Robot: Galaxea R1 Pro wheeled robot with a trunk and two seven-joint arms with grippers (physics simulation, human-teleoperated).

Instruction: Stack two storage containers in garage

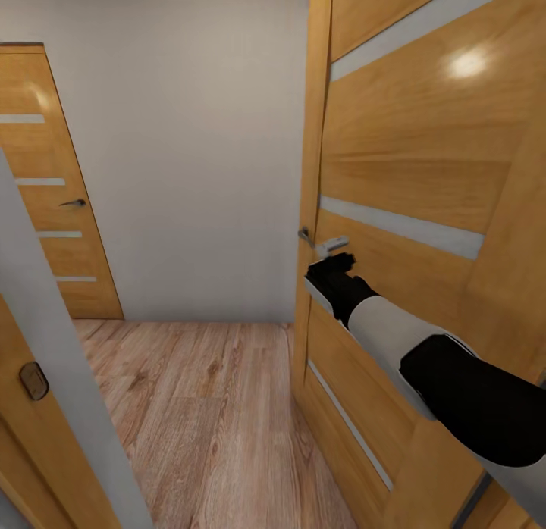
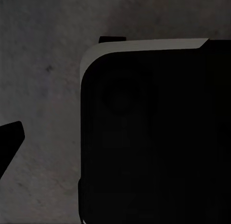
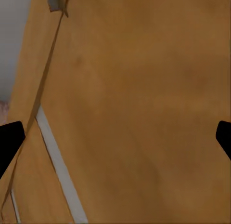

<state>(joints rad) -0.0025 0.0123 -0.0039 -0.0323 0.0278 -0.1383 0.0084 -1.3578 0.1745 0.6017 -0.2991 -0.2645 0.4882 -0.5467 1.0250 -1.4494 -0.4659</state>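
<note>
The two storage containers are out of view. My right arm reaches forward to the orange wooden door (image 1: 425, 173) on the right. My right gripper (image 1: 339, 262) sits just below the door's silver handle (image 1: 331, 246). In the right wrist view the right gripper (image 3: 115, 137) is open, with its dark fingertips (image 3: 9, 139) at both edges and the door panel close in front of them. In the left wrist view one dark fingertip (image 2: 10, 139) of the left gripper sits far out at the edge, with nothing held beside it. A black rounded robot part (image 2: 149, 137) hides the other side.
I face a narrow hallway with a light wood-plank floor (image 1: 205, 408) and a white wall (image 1: 189, 150) straight ahead. A second orange door (image 1: 53, 195) with a dark handle stands at the far left. A white frame edge and another door (image 1: 34, 381) crowd the near left.
</note>
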